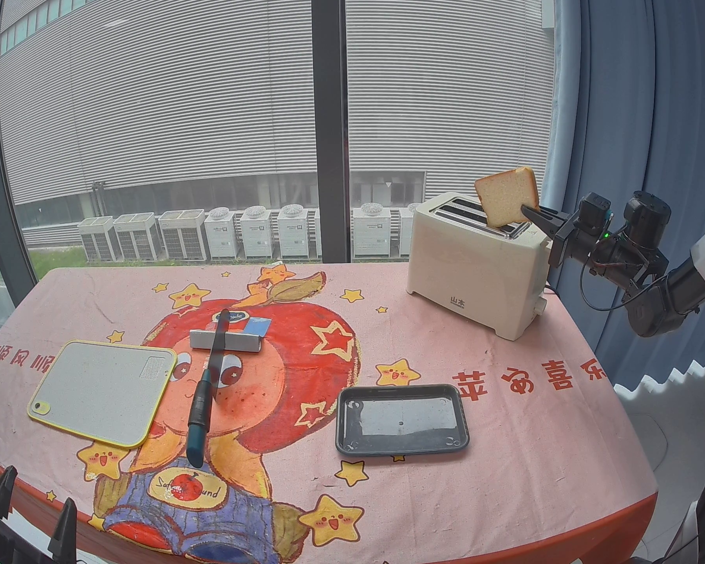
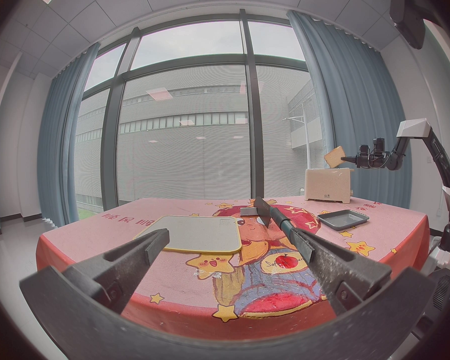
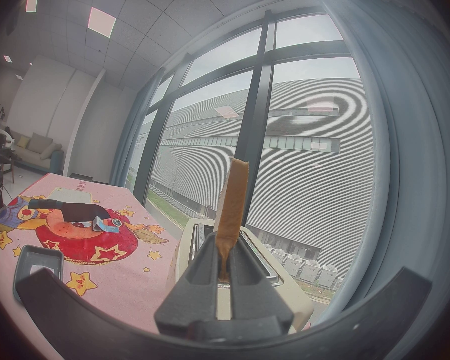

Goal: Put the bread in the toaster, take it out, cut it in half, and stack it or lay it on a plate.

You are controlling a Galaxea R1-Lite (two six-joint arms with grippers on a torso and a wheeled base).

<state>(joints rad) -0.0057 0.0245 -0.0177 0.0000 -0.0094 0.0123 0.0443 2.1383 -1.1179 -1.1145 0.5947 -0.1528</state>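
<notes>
Left gripper (image 2: 230,236): hanging low at the near left edge of the bench (image 1: 540,440), jaws standing wide apart and gripping nothing
Cutting board (image 1: 98,389): lying flat on the left side of the bench, nothing sitting on it
Knife (image 1: 207,385): lying just right of the board, blade propped on a small rest (image 1: 227,341), handle pointing toward the near edge
Plate (image 1: 402,419): a dark rectangular tray, sitting right of centre and nearer than the toaster, carrying nothing
Toaster (image 1: 478,276): standing at the far right of the bench, its two slots (image 1: 478,217) facing up and showing no other slice
Bread (image 1: 507,195): being held upright and a little tilted directly over the slots, flat face running along the slot's length; its lower corner is sitting at the slot mouth, and whether it is inside cannot be told
Right gripper (image 3: 224,246): reaching in from the right, pinched shut on the slice's lower edge
Coming move: probably turning on the slice lining up with the slot below it, travelling straight down to go in or straight up to come clear; the right arm is doing the work, the left being well apart from it
</notes>
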